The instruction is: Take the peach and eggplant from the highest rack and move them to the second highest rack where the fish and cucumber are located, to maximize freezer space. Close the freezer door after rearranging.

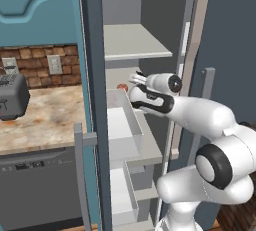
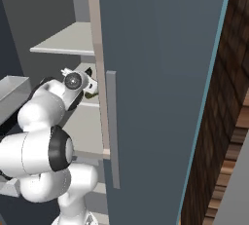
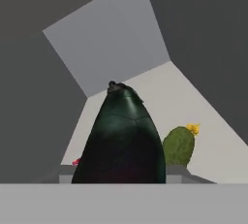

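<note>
Closed blue-grey door (image 2: 165,97) beside the open freezer, taking up most of the right base view, with a pale upright handle (image 2: 112,129) on its near edge. Grey freezer interior (image 1: 150,10) beside it, crossed by a light shelf (image 1: 137,42) high up and a second rack (image 3: 193,121) below, where the arm reaches in. White drawer bins (image 1: 122,130) pulled out toward the near side, stacked lower in the left base view. Marbled desk (image 1: 45,117) off to the left, with a dark toaster (image 1: 12,97) on it against a brick wall (image 1: 37,65).

White arm stretched into the freezer at the height of the second rack, wrist pointing far inward. End effector (image 1: 136,79) clamped on the eggplant (image 3: 121,140); fingers themselves hidden behind it in the hand view. Eggplant dark, glossy, almost black-green, held right at the end effector, stem end pointing away toward the far wall, body above the pale rack floor. Whether touching the rack or clear of it, cannot tell.

Green cucumber (image 3: 179,145) with a small yellow flower tip just right of the eggplant, lying on the same rack floor, partly hidden by it. Small red-pink sliver (image 3: 76,161) at the eggplant's lower left, too little visible to name.
</note>
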